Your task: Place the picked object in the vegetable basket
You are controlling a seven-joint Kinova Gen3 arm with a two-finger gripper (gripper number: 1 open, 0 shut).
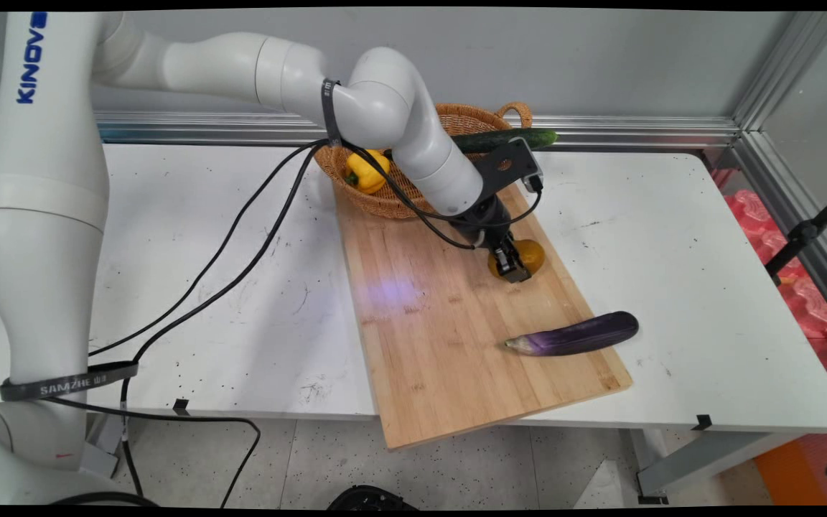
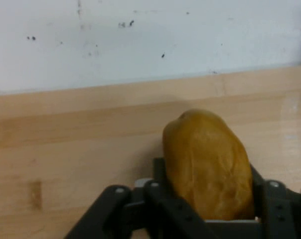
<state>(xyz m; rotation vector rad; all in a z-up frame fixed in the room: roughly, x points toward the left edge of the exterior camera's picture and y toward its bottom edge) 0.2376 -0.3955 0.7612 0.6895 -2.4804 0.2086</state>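
With your black two-finger hand [image 1: 512,267] clamped round the orange-yellow rounded fruit [image 2: 209,164] on the long bamboo cutting board [image 1: 456,316], you stand mid-grasp.

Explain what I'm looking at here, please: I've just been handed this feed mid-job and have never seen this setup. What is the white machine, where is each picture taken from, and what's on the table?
The white machine is a robot arm with a black two-finger gripper at its end. The wide picture comes from a fixed camera above the table's near side, looking down across it toward the wall. The close picture comes from a camera on the hand itself, looking along the gripper.

On the white table lies a long wooden cutting board. At its far end stands a wicker basket holding a yellow pepper, with a cucumber lying across its rim. A purple eggplant lies at the board's right edge.

The gripper is down on the board with its fingers on either side of an orange-yellow fruit or vegetable; what it is exactly I cannot tell.
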